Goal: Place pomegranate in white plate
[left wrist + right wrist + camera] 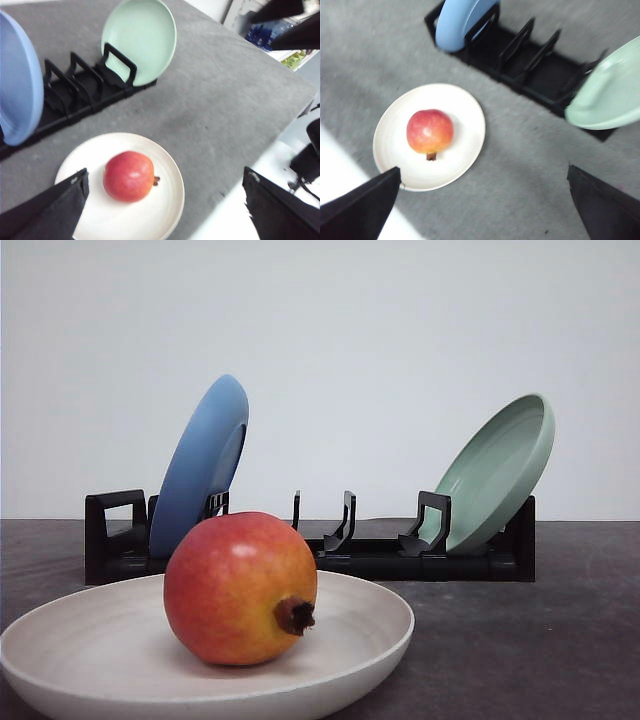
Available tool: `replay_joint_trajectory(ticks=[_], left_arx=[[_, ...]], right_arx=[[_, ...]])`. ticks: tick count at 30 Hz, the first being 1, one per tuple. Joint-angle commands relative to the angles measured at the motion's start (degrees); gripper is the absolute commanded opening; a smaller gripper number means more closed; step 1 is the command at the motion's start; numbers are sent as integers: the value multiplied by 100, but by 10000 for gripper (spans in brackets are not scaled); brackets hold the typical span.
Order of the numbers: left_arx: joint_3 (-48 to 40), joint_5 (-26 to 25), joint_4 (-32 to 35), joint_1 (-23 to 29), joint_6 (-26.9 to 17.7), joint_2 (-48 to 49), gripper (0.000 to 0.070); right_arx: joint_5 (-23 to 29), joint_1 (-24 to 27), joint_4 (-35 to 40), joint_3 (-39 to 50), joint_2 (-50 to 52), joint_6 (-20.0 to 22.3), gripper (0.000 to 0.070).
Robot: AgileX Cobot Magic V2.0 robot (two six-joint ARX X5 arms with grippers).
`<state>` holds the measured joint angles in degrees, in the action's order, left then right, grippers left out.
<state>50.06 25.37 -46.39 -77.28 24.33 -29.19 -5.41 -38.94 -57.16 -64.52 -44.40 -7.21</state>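
The pomegranate [240, 588], red fading to yellow-orange, rests in the white plate [375, 635], its brown crown sideways. Left gripper [165, 210] and right gripper [485, 210] fingers spread wide, empty; the blurred right wrist view apparently shows the crown toward the camera.

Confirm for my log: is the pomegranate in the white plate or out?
In. The pomegranate rests on the white plate, inside its rim, with both grippers clear.

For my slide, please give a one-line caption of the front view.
Pomegranate resting in the white plate, before a black rack holding a blue plate and a green plate.
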Motion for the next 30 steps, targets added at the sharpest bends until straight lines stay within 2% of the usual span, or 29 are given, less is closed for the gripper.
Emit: replay_joint_trajectory(ticks=[1,9,15,16,17,18,19,20,21,25,30], left_arx=[[28,115,165,-84,-289,-35,593],[31,237,685,-82,-636,-35,593],[31,336,892,-79,-705,-35,584],[31,336,887,-79,-705,-35,545],[31,335,875,-80,-704,-35,456],[31,333,861,-81,-703,-35,293],[31,333,842,-81,-710,-35,93],[31,334,833,-78,-713,-35,15],[31,334,834,-75,-710,-35,11],[31,327,878,-74,-683,-35,0],[31,324,873,-74,-676,-31,0]], right_arx=[[123,-42,160,156,383,-222,700],[294,-42,793,1196,2112,-344,700],[290,-41,792,1373,2402,-331,700],[290,-40,794,1373,2399,-330,700],[290,-41,792,1373,2393,-329,700],[290,-40,788,1373,2388,-330,635],[290,-39,783,1373,2388,-330,424],[294,-39,779,1373,2388,-327,132],[316,-41,780,1373,2390,-320,18],[533,-39,788,1373,2391,-328,13],[545,-41,792,1371,2395,-327,13]])
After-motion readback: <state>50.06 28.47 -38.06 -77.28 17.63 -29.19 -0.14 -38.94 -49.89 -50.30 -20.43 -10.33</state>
